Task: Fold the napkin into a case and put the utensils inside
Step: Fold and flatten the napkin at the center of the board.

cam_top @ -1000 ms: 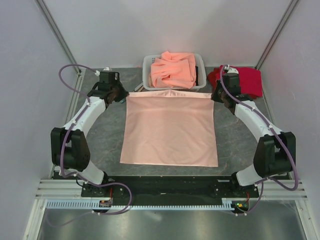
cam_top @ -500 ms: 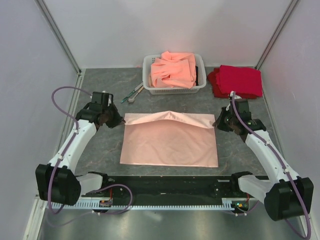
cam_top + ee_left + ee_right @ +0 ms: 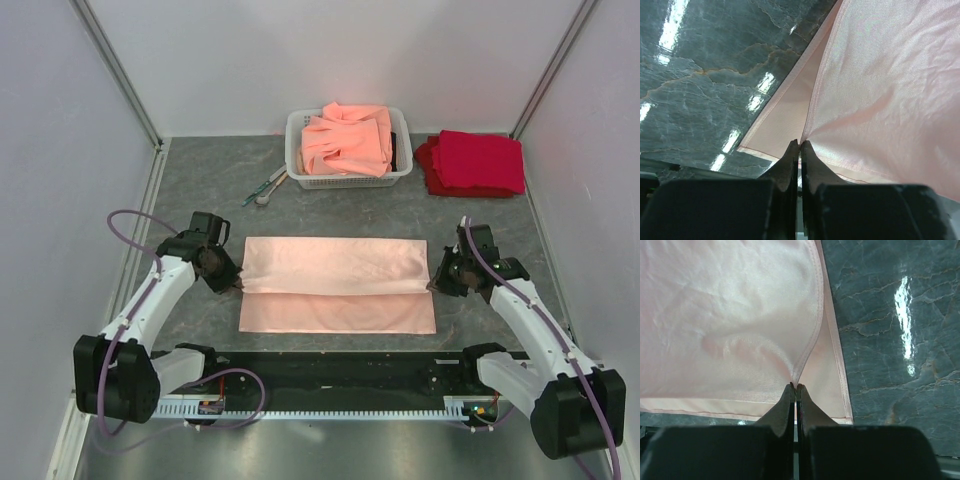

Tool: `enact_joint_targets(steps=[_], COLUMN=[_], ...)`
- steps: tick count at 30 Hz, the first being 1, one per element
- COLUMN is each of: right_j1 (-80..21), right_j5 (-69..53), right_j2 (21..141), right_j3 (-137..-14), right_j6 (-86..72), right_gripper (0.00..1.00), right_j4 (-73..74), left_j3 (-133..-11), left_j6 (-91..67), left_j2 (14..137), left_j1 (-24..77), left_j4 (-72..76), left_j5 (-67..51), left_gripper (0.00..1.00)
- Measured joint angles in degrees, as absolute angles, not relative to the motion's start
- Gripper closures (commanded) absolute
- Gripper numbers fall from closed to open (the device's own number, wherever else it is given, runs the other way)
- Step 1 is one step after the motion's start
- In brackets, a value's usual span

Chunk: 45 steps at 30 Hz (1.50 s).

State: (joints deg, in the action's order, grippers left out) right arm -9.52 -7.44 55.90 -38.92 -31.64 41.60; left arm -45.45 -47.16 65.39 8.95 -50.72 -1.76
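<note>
Now the thin pale-pink cloth napkin [image 3: 335, 270] lies folded over itself: left gripper [image 3: 800, 145] pinches its upper layer's left corner tight, right gripper [image 3: 794, 387] pinches the right corner.

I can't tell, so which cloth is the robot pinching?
The pale-pink napkin, folded over in the middle. The orange cloths sit in the basket; the red cloths lie untouched.

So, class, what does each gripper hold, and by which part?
Both hold the napkin: the left gripper pinches the folded-over layer's left corner, the right gripper its right corner.
</note>
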Motion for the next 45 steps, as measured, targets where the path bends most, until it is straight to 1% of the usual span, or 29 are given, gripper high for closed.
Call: enact_joint_targets(steps=[5,10,14,17,22,28,33,37,41,45], right_j1=[-9.52,-9.52,-9.52,-9.47,-9.15,-8.12,-8.01,-8.01,-8.01,-8.01], right_j5=[-7.42,-7.03,-5.87,-4.67,-3.09,0.30,0.73,-0.25,-1.19,-1.48], right_j2=[60.12,67.44,70.76,72.10,74.61,81.08,79.99,74.76,69.36,66.35], right_j3=[-33.93,-32.01,-31.77,-31.77,-32.58,-38.68,-42.06,-42.81,-42.81,-42.81], right_j6=[-33.47,-34.52,-34.83,-35.29,-35.92,-34.26,-33.19,-33.15,-33.21,-33.28], right_gripper=[1.00,1.00,1.00,1.00,1.00,1.00,1.00,1.00,1.00,1.00], right_j4=[37.93,31.70,26.52,23.77,19.20,18.28,21.85,26.15,30.59,34.37], left_j3=[-45.28,-44.93,-44.97,-45.34,-48.88,-54.81,-55.75,-53.98,-50.70,-46.48], left_j6=[-48.99,-49.45,-49.63,-49.87,-50.04,-49.98,-49.93,-49.89,-49.93,-50.02], left_j2=[68.31,76.07,83.07,87.59,91.57,95.50,91.15,81.52,73.60,71.22], left_j1=[8.95,8.95,8.95,8.95,8.78,8.80,8.82,8.95,9.08,9.08], left_j4=[-49.23,-44.77,-40.95,-39.57,-39.44,-38.59,-39.24,-40.21,-41.71,-43.11], left_j5=[-2.57,-5.13,-6.26,-6.85,-8.14,-5.80,-3.99,-3.88,-3.77,-4.67], left_gripper=[0.98,0.98,0.98,0.98,0.98,0.98,0.98,0.98,0.98,0.98])
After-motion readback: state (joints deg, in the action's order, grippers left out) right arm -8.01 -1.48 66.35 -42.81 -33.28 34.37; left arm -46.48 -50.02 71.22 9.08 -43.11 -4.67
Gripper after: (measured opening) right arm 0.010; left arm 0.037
